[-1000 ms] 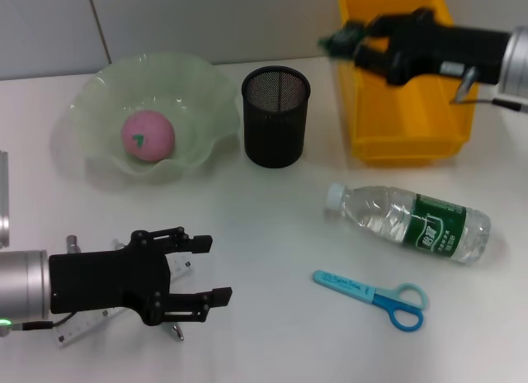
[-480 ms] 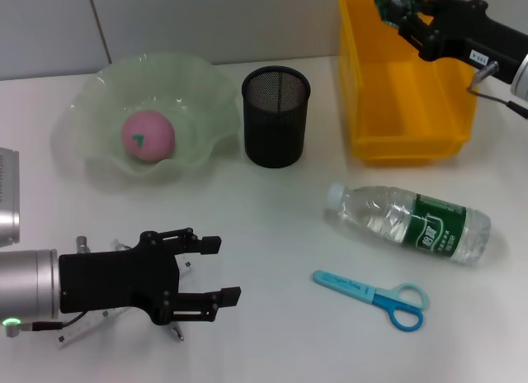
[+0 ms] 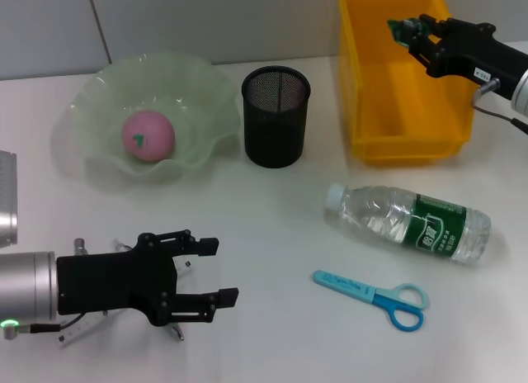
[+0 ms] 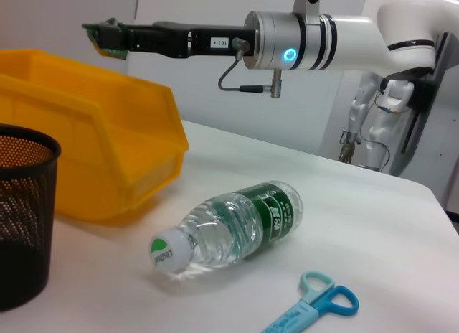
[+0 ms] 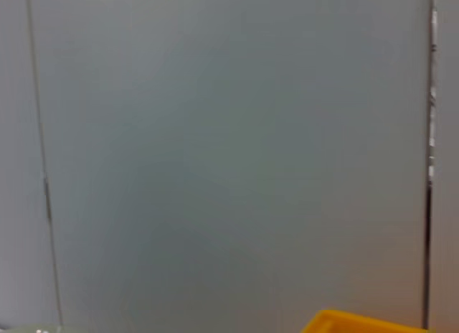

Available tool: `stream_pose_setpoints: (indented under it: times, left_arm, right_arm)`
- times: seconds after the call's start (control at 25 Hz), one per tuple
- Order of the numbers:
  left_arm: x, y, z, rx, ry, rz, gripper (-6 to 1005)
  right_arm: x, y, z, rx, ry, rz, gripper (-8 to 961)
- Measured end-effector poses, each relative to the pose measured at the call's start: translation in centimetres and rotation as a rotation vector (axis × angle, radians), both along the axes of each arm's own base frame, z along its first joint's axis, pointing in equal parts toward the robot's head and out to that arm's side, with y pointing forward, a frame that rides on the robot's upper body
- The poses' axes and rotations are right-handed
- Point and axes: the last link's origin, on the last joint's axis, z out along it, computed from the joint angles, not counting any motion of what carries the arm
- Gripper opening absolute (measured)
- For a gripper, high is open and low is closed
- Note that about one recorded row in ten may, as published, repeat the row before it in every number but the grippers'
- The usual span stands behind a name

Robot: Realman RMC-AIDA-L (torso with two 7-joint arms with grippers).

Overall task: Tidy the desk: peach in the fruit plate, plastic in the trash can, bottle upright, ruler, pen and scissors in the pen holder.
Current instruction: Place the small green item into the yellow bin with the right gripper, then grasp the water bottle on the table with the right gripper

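My right gripper (image 3: 411,32) hangs over the yellow trash can (image 3: 373,94), shut on a green scrap of plastic (image 3: 401,26); the left wrist view shows the same plastic (image 4: 100,40) above the can (image 4: 107,153). At the near left, my left gripper (image 3: 219,271) is open, low over the white ruler (image 3: 71,334), which it mostly covers. The pink peach (image 3: 148,135) lies in the green fruit plate (image 3: 99,90). A clear bottle (image 3: 408,222) lies on its side. Blue scissors (image 3: 371,296) lie flat in front of it. The black mesh pen holder (image 3: 276,115) stands at centre. The pen is hidden.
The bottle (image 4: 229,229) and scissors (image 4: 308,311) lie between my two arms on the white desk. The pen holder (image 4: 21,218) stands close to the trash can's left wall. A grey wall runs behind the desk, and the right wrist view shows only it and a corner of the can (image 5: 358,322).
My right gripper has carried the plastic from the trash can's left rim rightward to over its inside. The left gripper has shifted slightly over the ruler.
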Motion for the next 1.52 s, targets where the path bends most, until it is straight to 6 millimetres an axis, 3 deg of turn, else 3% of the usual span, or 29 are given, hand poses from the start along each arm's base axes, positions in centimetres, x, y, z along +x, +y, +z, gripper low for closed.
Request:
stream_pose_setpoints:
  times: [0.16,0.84,1.12,1.36,1.52]
  left_arm:
    - [0.1,0.2,-0.1,0.011,0.001,-0.003,811]
    - [0.1,0.1,-0.4,-0.002,-0.001,0.008,811]
    - [0.0,-0.1,-0.6,-0.006,-0.004,0.012,811]
    - [0.0,0.0,-0.5,-0.003,-0.006,0.014,811]
    - [0.0,-0.1,-0.5,-0.004,-0.008,0.012,810]
  right_arm:
    - [0.3,0.1,-0.1,-0.001,0.0,-0.018,273]
    - [0.5,-0.1,-0.1,0.0,0.0,-0.022,740]
    - [-0.2,-0.1,0.8,0.055,0.137,-0.007,739]
    - [-2.5,-3.1,1.8,-0.069,0.35,0.181,739]
    - [-3.3,-4.5,2.3,-0.174,0.397,0.26,739]
